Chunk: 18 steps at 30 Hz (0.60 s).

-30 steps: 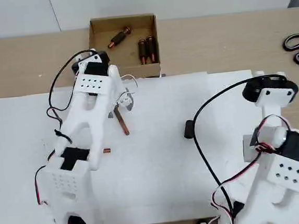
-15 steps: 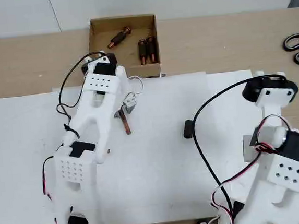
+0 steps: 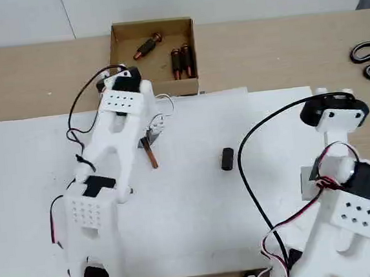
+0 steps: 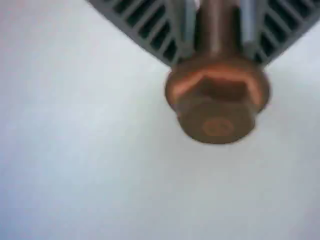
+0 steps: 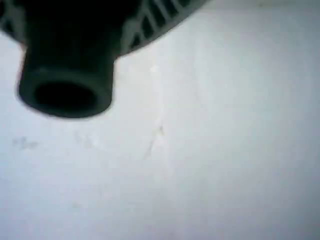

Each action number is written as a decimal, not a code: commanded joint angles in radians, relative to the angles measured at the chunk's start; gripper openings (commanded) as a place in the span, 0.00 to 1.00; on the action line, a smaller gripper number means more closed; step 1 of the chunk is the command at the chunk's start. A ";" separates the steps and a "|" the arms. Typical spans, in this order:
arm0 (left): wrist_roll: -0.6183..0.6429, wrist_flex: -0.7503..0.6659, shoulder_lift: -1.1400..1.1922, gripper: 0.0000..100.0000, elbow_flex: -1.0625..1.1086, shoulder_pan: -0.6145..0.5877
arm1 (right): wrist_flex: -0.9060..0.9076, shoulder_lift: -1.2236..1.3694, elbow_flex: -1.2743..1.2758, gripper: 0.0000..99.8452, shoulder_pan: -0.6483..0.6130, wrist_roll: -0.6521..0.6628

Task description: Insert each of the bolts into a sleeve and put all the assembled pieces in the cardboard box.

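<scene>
My left gripper [image 3: 150,136] is shut on a copper bolt [image 3: 150,152] that slants down to the white sheet; in the left wrist view the bolt's hex head [image 4: 217,107] sticks out between the ribbed jaws of that gripper [image 4: 217,30]. A loose black sleeve [image 3: 227,159] lies mid-sheet, to the right of the bolt. My right gripper [image 5: 85,25] holds another black sleeve [image 5: 65,75], open end showing, just above the sheet. The cardboard box [image 3: 119,53] at the back holds three assembled pieces [image 3: 180,61].
The right arm [image 3: 336,164] stands at the sheet's right edge, its black cable [image 3: 250,139] looping close to the loose sleeve. Scissors [image 3: 369,57] lie on the bare table at far right. The white sheet [image 3: 199,228] covers most of the table in front.
The left arm has swung a little to the right, still with the bolt under its gripper. The white sheet and the loose black sleeve have slid slightly left. The right arm has kept still.
</scene>
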 commanded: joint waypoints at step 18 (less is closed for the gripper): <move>-0.347 0.138 -0.921 0.00 0.110 -0.005 | -0.007 -0.331 -0.126 0.00 -0.240 -0.023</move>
